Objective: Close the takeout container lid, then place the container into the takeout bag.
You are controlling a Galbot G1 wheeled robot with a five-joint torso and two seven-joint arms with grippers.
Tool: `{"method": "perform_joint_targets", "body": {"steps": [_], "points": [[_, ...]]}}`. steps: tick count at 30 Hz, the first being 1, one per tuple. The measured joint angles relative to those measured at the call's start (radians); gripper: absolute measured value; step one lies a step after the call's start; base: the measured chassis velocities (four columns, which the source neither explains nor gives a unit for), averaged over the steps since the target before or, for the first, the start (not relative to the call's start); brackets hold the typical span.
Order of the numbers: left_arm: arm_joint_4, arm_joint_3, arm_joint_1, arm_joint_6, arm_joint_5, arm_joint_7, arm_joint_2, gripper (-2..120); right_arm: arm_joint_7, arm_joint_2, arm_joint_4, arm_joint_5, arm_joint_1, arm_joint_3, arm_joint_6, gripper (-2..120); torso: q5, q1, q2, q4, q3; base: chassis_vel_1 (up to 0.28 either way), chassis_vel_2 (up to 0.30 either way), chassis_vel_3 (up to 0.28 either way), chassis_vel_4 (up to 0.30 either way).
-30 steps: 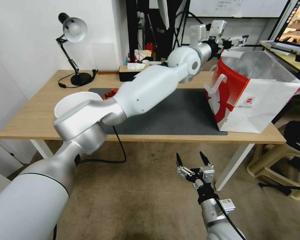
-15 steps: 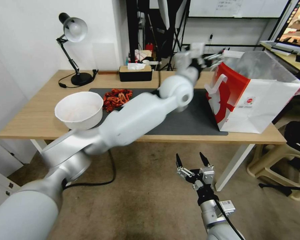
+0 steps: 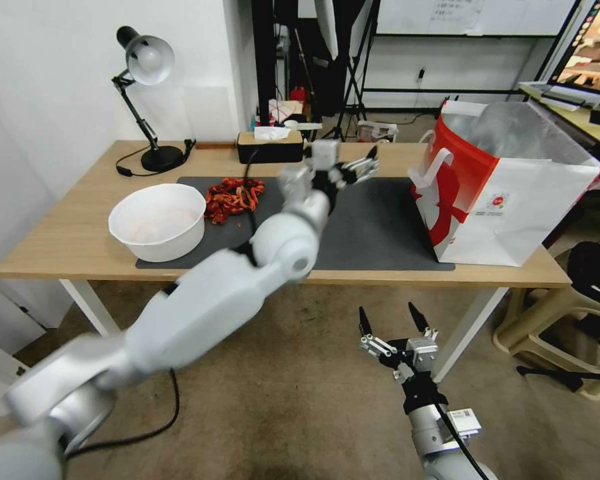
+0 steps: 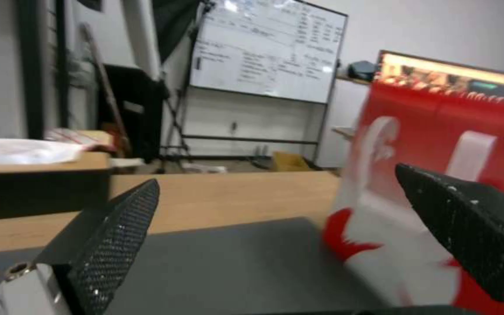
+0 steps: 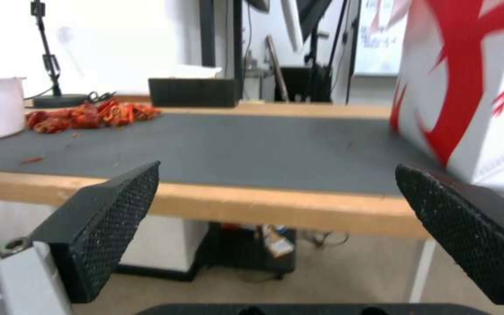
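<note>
Takeout bag (image 3: 507, 193) stands right of left end effector (image 3: 360, 168), jaws apart.

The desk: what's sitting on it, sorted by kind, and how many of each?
Paper bag: 1
White bowl: 1
Pile of red peppers: 1
Desk lamp: 1
Tissue box: 1
Dark mat: 1
Total: 6

The left end effector, open and empty, hovers over the mat; the right end effector, also open, is below the desk edge.
</note>
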Motion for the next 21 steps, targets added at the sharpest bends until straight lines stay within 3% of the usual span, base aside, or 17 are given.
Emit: {"method": "perform_joint_targets", "body": {"steps": [3,10,13,21], "points": [[-0.062,-0.105,0.138,-0.005,0.082,0.008,0.039,100,0.009,-0.004,0.002,-0.026,-0.001,0.012,0.010,100,-0.0001,0.000,0.000,0.0001,0.000,0.000,0.000,0.000,0.000],[-0.130,-0.241,0.312,-0.013,0.180,0.034,0.083,100,0.027,-0.015,0.003,-0.061,0.004,0.020,0.020,100,0.0002,0.000,0.000,-0.0005,0.000,0.000,0.000,0.000,0.000],[-0.179,-0.348,0.465,-0.033,0.235,0.064,0.124,100,0.043,-0.023,0.002,-0.081,0.013,0.024,0.025,100,-0.0001,0.000,0.000,0.0003,0.000,0.000,0.000,0.000,0.000],[-0.224,-0.455,0.651,-0.100,0.274,0.088,0.143,100,0.053,-0.034,-0.002,-0.073,0.024,0.038,0.029,100,0.0001,0.000,0.000,0.0002,0.000,0.000,0.000,0.000,0.000]]}}
